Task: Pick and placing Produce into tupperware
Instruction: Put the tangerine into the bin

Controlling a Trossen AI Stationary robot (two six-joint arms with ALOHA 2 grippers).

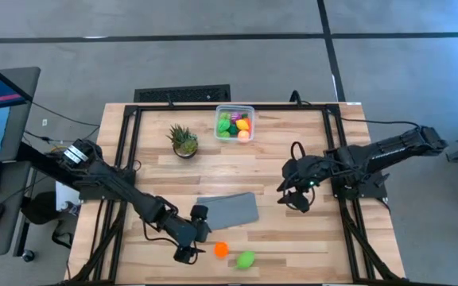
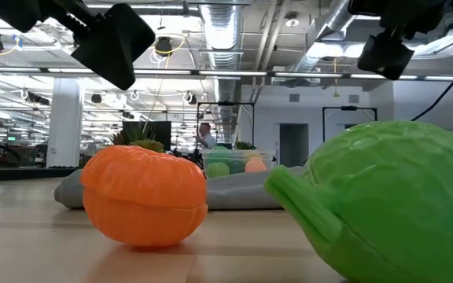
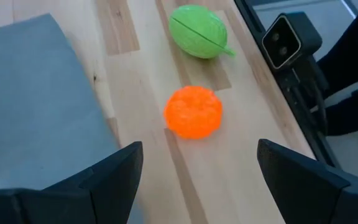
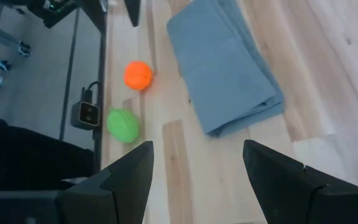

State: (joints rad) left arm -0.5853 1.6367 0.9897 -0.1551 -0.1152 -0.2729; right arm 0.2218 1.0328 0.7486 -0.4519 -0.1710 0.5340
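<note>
An orange toy fruit (image 1: 221,249) and a green one (image 1: 246,260) lie on the wooden table near its front edge. In the left wrist view the orange one (image 3: 193,112) sits just beyond my fingers, and the green one (image 3: 199,31) lies farther off. My left gripper (image 1: 197,234) hovers open beside the orange fruit, on its left, slanting down. The clear tupperware (image 1: 234,123) stands at the far edge with several pieces of produce inside. My right gripper (image 1: 291,195) hangs open above the table's right half, with nothing between its fingers (image 4: 129,177).
A folded grey cloth (image 1: 227,210) lies flat mid-table, just beyond the orange fruit. A spiky green potted plant (image 1: 184,141) stands left of the tupperware. A small camera (image 3: 284,40) sits at the front edge near the green fruit. Bare wood lies between the cloth and the tupperware.
</note>
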